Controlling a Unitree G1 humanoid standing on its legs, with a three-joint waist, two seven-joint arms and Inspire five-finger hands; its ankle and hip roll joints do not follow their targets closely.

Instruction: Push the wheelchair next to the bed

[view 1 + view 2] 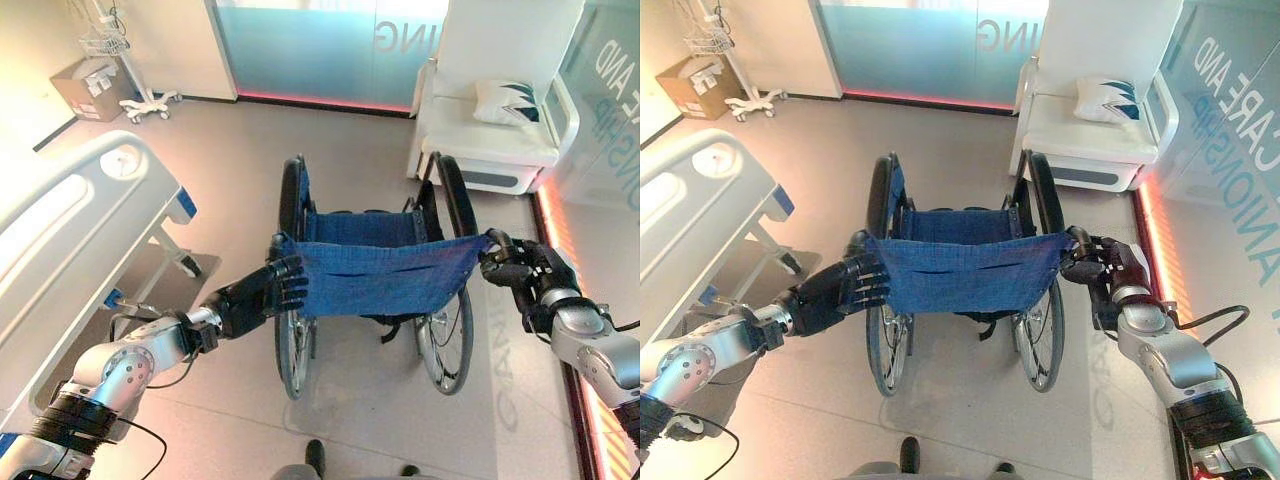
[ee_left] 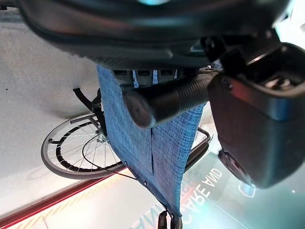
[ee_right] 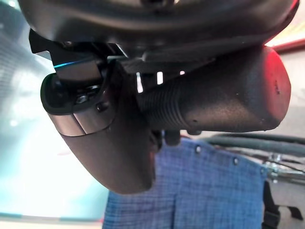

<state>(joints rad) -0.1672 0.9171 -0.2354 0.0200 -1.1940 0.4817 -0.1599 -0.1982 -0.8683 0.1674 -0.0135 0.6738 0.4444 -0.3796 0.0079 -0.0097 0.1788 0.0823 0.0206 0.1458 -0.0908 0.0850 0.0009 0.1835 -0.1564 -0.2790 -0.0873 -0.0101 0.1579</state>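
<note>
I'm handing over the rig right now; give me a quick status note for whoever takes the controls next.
Left hand: starting to close round the wheelchair's left push handle.
Right hand: curled round the right push handle.
Wheelchair: directly ahead on the floor, facing away, blue seat back between the hands.
Bed: to the robot's left, with a gap of floor between it and the wheelchair.
Done: right handle gripped.
Left: steer the wheelchair leftward and bring it alongside the bed. A white armchair stands ahead on the right; keep off it.
</note>
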